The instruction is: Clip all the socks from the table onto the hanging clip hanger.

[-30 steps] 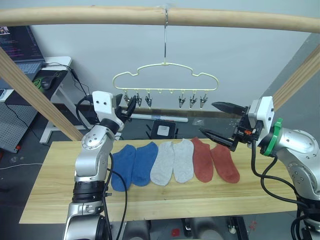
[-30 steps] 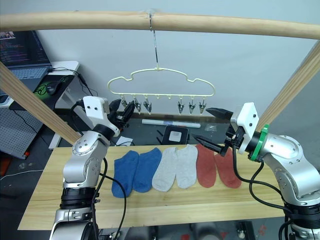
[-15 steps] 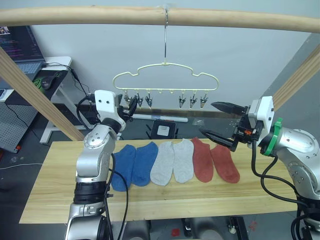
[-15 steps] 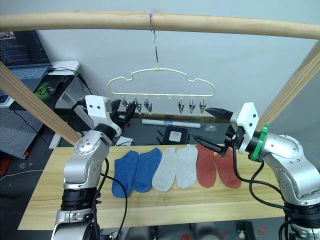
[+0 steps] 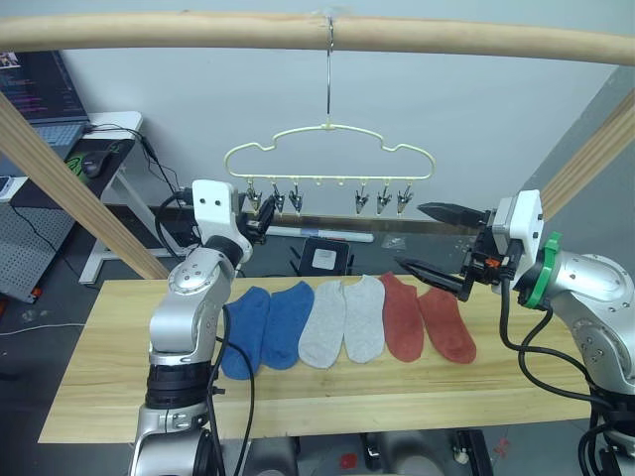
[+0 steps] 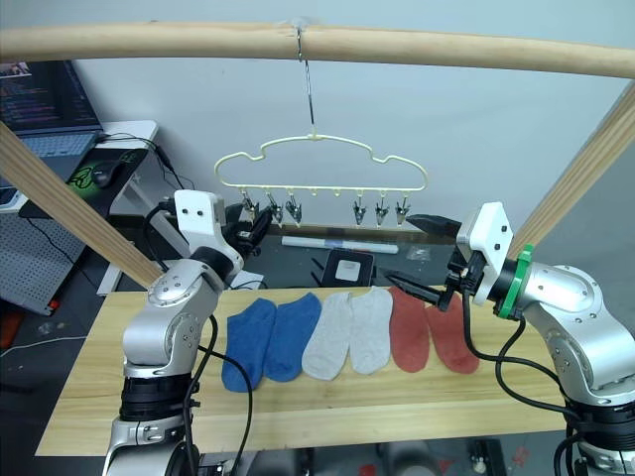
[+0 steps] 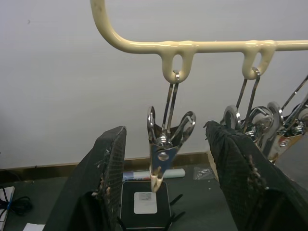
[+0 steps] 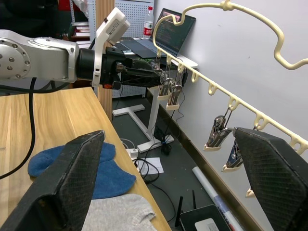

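Left gripper (image 7: pixel 166 159) open astride vertical, seemingly leftmost clip (image 7: pixel 163 156).

Glossy cream-coated clip hanger (image 7: pixel 202 46), shiny metal clips (image 7: pixel 166 144), matt knit socks (image 5: pixel 342 319)

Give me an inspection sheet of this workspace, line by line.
Surface: table, pale wood planks.
Job's things: six socks lying in a row, blue, grey, red pairs; clip hanger hooked on the pole, no sock clipped yet.
Clutter: nothing seen on the table.
Grippers: left gripper open around the hanger's end clip; right gripper open, empty, above the red socks.
Cables: black cables along both arms.
Surroundings: white desk with laptop, left rear.
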Action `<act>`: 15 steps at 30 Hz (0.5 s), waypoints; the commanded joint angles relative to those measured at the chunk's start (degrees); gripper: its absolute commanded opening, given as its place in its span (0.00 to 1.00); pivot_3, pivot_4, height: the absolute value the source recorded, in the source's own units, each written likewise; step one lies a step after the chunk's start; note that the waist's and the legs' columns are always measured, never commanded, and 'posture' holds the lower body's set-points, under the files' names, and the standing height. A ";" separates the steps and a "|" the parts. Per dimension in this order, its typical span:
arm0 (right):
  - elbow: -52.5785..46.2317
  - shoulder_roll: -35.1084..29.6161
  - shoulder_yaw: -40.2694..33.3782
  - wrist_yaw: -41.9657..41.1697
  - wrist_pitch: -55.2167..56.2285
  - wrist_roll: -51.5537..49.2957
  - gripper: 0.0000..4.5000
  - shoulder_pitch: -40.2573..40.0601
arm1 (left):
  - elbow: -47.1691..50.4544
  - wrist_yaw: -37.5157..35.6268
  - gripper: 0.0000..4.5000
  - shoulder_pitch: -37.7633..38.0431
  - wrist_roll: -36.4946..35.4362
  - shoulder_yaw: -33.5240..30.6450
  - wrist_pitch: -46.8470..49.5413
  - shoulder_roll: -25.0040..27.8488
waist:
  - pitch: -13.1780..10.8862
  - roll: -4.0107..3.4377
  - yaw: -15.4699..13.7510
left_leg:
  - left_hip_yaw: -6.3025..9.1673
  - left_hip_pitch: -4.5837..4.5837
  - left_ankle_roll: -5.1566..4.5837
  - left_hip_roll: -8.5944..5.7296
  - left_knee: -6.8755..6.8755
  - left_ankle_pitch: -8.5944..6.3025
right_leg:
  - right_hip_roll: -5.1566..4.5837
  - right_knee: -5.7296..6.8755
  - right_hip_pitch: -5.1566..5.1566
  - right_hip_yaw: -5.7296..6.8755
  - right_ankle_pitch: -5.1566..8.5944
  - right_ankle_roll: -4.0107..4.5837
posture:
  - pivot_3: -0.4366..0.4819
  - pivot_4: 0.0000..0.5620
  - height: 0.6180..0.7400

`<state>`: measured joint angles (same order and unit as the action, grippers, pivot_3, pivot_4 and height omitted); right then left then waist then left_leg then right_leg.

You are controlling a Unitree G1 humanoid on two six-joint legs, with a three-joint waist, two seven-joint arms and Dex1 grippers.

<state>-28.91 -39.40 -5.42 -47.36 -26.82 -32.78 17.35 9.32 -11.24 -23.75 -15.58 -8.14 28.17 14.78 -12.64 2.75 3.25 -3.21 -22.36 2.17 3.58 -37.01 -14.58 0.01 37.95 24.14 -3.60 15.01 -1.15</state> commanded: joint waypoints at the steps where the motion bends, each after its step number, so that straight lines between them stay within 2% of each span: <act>1: -1.53 -0.16 -0.39 0.12 -0.02 -0.82 1.00 0.61 | 0.49 -1.96 0.62 0.01 -1.17 -0.51 -2.97 -0.36 | 0.00 0.00 0.00 | 0.00 0.00 0.00 0.00 0.00 0.00 | 0.00 0.01 0.00 0.00 0.00 0.00 | 0.37 0.41 1.00; 15: -4.32 1.69 0.37 3.20 0.08 -0.39 1.00 -1.19 | -3.26 -8.20 0.62 -0.07 -4.58 -2.93 -7.73 0.67 | 0.00 0.00 0.07 | -0.01 0.00 0.00 0.00 0.00 0.00 | 0.00 -0.01 0.01 -0.01 0.00 0.00 | 0.35 0.42 1.00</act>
<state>-31.03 -37.73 -4.41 -44.77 -26.88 -32.75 16.35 5.54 -18.39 -23.66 -18.82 -9.82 22.73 15.59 -12.64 2.75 3.32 -3.23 -22.37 2.17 3.58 -37.01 -14.58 0.01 37.94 24.15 -3.60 15.02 -1.16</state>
